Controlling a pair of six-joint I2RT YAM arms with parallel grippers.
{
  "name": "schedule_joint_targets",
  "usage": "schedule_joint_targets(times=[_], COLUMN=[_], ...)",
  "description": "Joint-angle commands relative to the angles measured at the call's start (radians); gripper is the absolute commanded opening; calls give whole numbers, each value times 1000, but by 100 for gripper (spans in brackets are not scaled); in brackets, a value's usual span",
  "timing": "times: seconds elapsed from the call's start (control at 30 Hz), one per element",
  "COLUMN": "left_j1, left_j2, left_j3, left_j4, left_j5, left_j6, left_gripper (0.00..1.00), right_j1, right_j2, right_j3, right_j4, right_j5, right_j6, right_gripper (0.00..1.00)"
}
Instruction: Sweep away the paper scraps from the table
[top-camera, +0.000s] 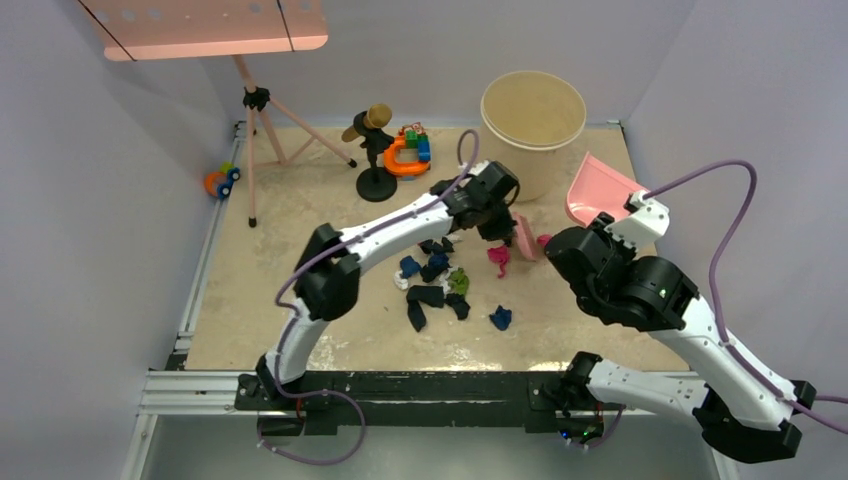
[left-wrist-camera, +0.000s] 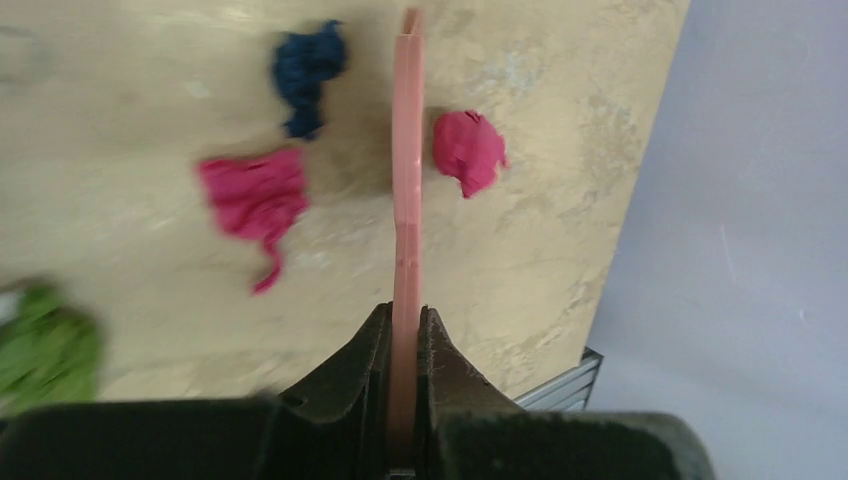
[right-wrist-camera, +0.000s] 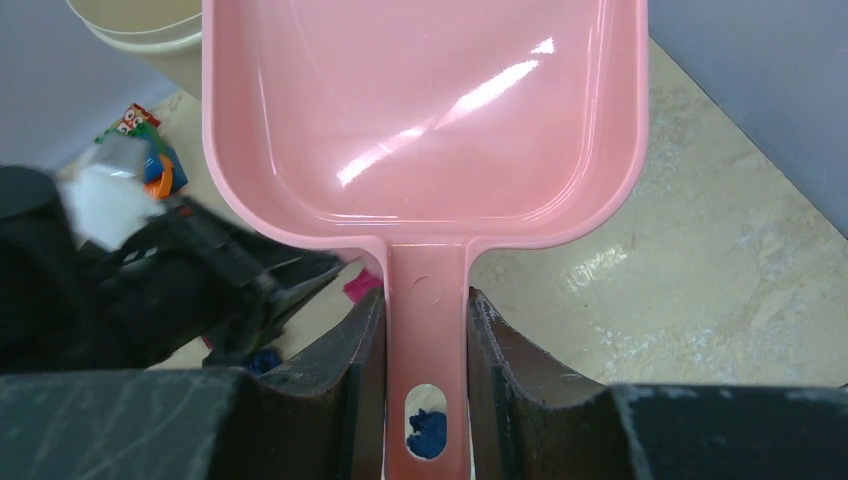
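Note:
Paper scraps (top-camera: 435, 275) in navy, blue and green lie bunched mid-table (top-camera: 300, 320), with a pink one (top-camera: 498, 258) and a blue one (top-camera: 501, 318) to their right. My left gripper (top-camera: 497, 222) (left-wrist-camera: 405, 315) is shut on the thin pink brush (top-camera: 524, 238) (left-wrist-camera: 407, 150), which points down at the table. In the left wrist view a pink scrap (left-wrist-camera: 255, 195) and a navy scrap (left-wrist-camera: 308, 75) lie left of the brush, and a red wad (left-wrist-camera: 468, 150) lies right of it. My right gripper (top-camera: 612, 215) (right-wrist-camera: 427, 300) is shut on the handle of the pink dustpan (top-camera: 598, 190) (right-wrist-camera: 420, 110).
A beige bucket (top-camera: 533, 115) stands at the back, just left of the dustpan. Toy blocks with an orange ring (top-camera: 408, 152), a black stand (top-camera: 375, 165) and a tripod (top-camera: 262, 130) occupy the back left. The table's metal edge (left-wrist-camera: 560, 385) is well away from the brush.

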Motion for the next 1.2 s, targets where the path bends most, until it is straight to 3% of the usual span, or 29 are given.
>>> schedule_joint_targets(times=[0.0,0.07,0.23,0.27,0.4,0.57,0.67,0.8,0.93,1.17], left_j1=[16,15,-4,-5,-4,-5,-3,15,38,65], left_j2=[-316,-398,-481,-500,-487,-215,-70,42,-28,-327], left_j3=[-268,-364,-313,-337,-440,-141,11,130,-10,-361], left_j4=[2,39,-186,-148,264,304,251,57,-48,-162], left_j5=[-151,-141,-235,-223,-12,176,137,59,-14,-188], left_j6=[117,110,99,105,165,171,163,132,95,156], left_gripper=[0,0,0,0,0,0,0,0,0,0], right_j1=[-5,-5,-5,-5,-5,-5,-6,-5,-5,-6], right_j2=[-15,-17,-17,-15,-10,-11,-26,-49,-51,0], right_j3=[-6,-6,7,6,1,-5,-17,-32,-59,-89], right_j4=[-20,-21,-30,-27,-12,-4,9,21,45,79], right_j5=[9,10,12,14,15,8,7,2,-11,-78], right_j6=[50,50,48,46,36,31,24,15,3,-9], right_gripper=[0,0,0,0,0,0,0,0,0,0])
